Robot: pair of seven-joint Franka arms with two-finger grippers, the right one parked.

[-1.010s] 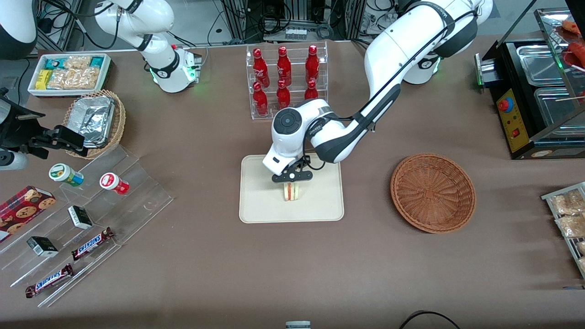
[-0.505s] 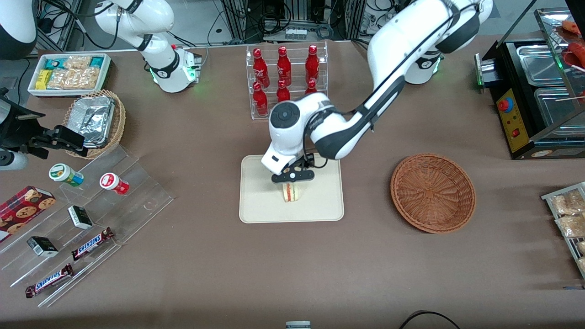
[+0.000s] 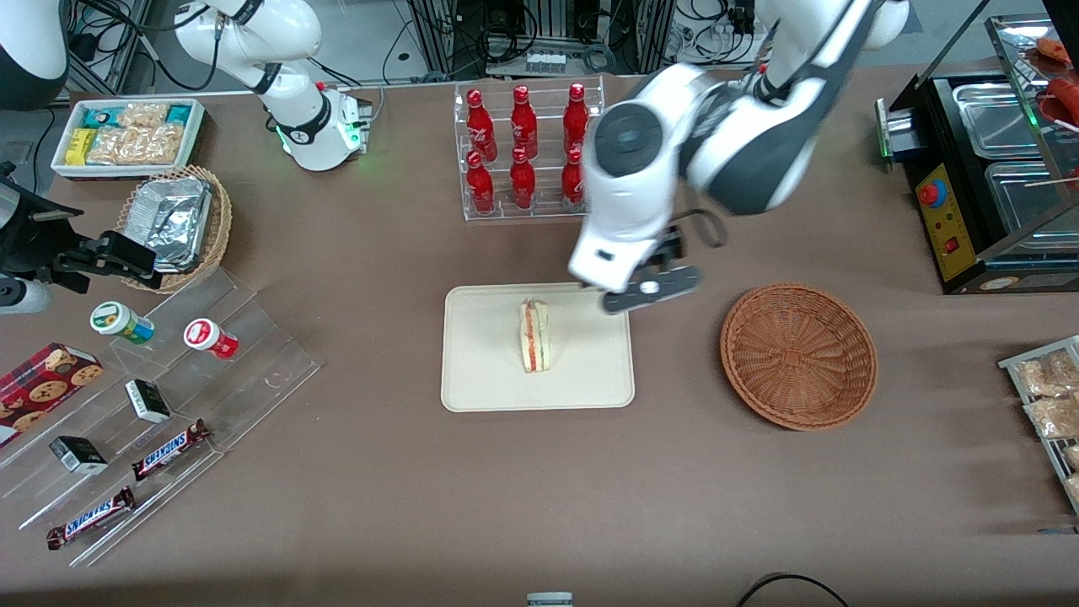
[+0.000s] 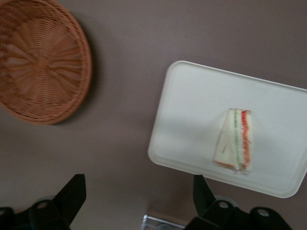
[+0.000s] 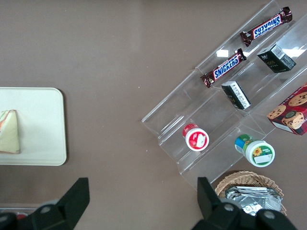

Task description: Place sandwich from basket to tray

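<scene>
Above the tray's (image 3: 472, 388) edge farthest from the front camera, near the corner on the basket's (image 3: 798, 355) side, the end effector (image 3: 649, 288) hangs raised off the tabletop (image 3: 539, 489). Fingers (image 4: 72, 194) are spread wide apart with nothing between them; the wrist view shows only bare surface in the gap.

The sandwich (image 3: 534, 335) sits on the tray, roughly mid-tray, well apart from the end effector and lower than it. From the end effector it lies toward the parked arm's end of the tabletop and slightly nearer the front camera. It stands on edge, red and green filling stripes facing up. Its long axis runs toward and away from the front camera, parallel to the tray's short sides. No contact with the tray rim that I can see.

The basket, relative to the tray, lies toward the working arm's end, apart from it, with bare tabletop between. It is empty in both the front and wrist views.

Judgement: the placement looks done, with the sandwich in the tray and released. The only relation that matters for the coming move is that the sandwich sits sideways and below the end effector, so a retreat upward or toward the basket should clear it. Risk looks low; a tip-over of the upright wedge is the only thing I'd watch.
</scene>
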